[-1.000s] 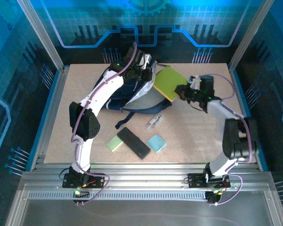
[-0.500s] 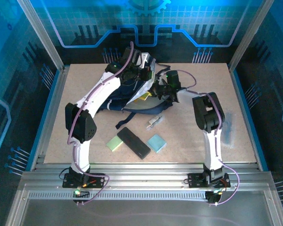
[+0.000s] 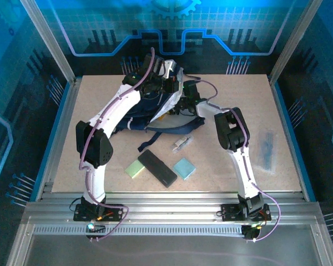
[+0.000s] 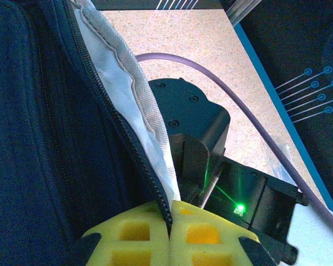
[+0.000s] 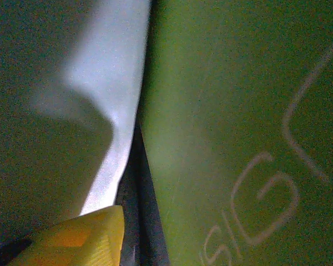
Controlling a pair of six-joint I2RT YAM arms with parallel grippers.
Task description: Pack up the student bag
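While the left pincer (image 4: 170,237) pinches the backpack (image 4: 39,138) by its zipper edge, the right pincer (image 3: 182,103) (spread or not, I cannot tell) sits at its opening, a green book (image 5: 222,111) beside it.

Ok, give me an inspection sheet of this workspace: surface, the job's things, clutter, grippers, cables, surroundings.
Surface: speckled beige table, no spills seen.
Job's things: student bag lies at the far middle; a green book rests against its pale lining.
Clutter: black case, green pad, blue pad and small clear item lie apart near the front.
Grippers: left gripper jaws shut on the bag's zipper edge; right gripper at the bag's mouth, jaws unclear.
Cables: purple cables run along both arms.
Surroundings: aluminium frame, blue circuit-pattern panels.
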